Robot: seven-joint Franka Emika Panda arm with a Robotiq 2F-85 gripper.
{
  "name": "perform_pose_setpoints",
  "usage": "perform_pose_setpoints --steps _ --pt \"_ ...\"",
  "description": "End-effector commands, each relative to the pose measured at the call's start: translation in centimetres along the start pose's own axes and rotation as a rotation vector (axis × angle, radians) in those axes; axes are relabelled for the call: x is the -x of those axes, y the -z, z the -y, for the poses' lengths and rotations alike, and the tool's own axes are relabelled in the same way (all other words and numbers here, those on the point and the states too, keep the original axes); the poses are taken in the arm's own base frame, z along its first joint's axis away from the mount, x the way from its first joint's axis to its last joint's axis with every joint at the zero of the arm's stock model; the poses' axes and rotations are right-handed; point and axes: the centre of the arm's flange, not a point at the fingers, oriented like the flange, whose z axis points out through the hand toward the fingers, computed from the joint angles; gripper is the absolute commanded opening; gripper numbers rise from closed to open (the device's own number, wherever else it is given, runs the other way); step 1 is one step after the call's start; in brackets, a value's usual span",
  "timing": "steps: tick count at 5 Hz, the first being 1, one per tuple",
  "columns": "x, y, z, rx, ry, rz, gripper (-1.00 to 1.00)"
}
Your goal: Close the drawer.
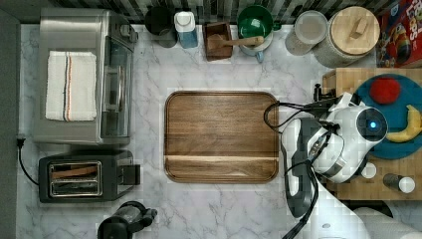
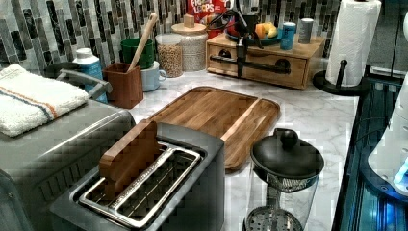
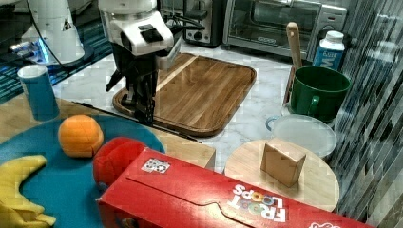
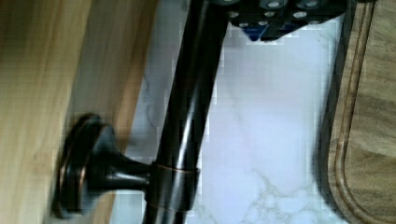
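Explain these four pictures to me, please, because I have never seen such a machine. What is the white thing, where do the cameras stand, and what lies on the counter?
The white thing is a robot arm. Its tip, the end effector, is the part that grasps.

One picture looks straight down, two look from the sides, and one comes from a camera on the arm's wrist.

On the marble counter lie a dark wooden board, a toaster and a toaster oven. Jars and cups stand along the wall.

At the side stands a light wooden box with a drawer. The end effector is down at the drawer's dark bar handle. I cannot tell whether it grips the handle.
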Motion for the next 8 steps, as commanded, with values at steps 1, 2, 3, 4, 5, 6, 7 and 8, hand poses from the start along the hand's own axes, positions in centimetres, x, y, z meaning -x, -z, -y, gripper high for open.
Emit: perform_pose_setpoints --steps 1,2,3,4,5,6,7,8 --pt "5.29 6.29 -7.21 0.145 -0.221 -0.093 -1.0" --pt "5.3 6.28 -7.21 0.145 -0.222 -0.093 -1.0" --pt "5.29 6.29 -7.22 0.146 -0.221 -0.093 -1.0" --pt "5.3 6.28 -7.21 0.145 -0.221 -0.093 -1.0" --pt "5.29 6.3 -7.21 0.146 -0.221 -0.093 -1.0" --pt "5.28 6.29 -7.21 0.146 -0.221 -0.093 -1.0" --pt "5.29 6.29 -7.21 0.145 -0.221 -0.093 -1.0" --pt "5.29 6.28 -7.2 0.145 -0.222 -0.093 -1.0"
